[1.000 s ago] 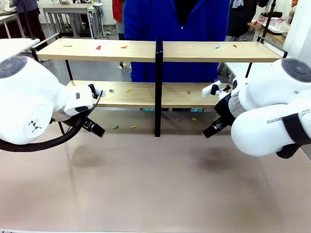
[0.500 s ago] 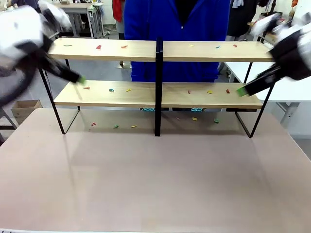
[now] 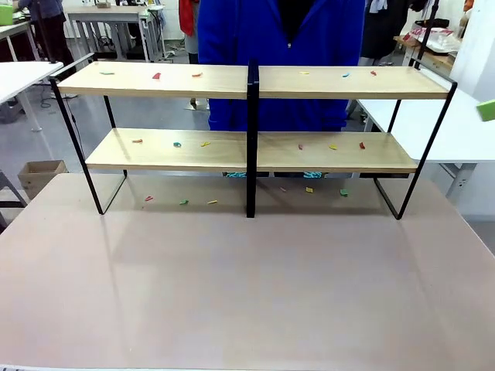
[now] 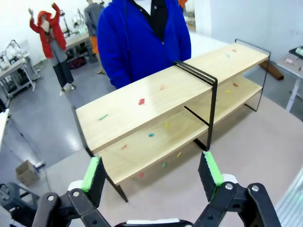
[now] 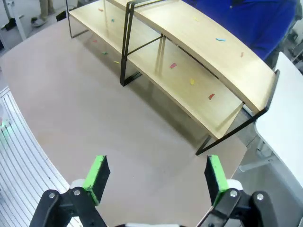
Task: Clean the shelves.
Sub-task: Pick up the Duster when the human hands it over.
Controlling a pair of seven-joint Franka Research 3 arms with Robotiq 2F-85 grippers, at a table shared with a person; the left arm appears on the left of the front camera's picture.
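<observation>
The shelves (image 3: 224,79) stand across the far half of the table: two light-wood boards in a thin black frame with a black centre post (image 3: 252,139). Small coloured scraps (image 3: 177,144) lie on both boards and on the table under the lower one. My left gripper (image 4: 151,172) hangs high above the shelves' (image 4: 180,87) left end, open, nothing between its green pads. My right gripper (image 5: 156,174) hovers high over the table near the shelves' (image 5: 199,38) right end, also open and empty. One green pad (image 3: 486,110) pokes in at the front view's right edge.
A person in a blue jacket (image 3: 278,31) stands close behind the shelves. White tables flank the scene at left (image 3: 23,73) and right (image 3: 456,131). A cardboard box (image 3: 42,171) sits on the floor at left. The pinkish table top (image 3: 247,286) in front is bare.
Both arms have swung up and outward from in front of the shelves, left arm to the upper left, right arm to the upper right. Their jaws stayed open. The scraps have not moved.
</observation>
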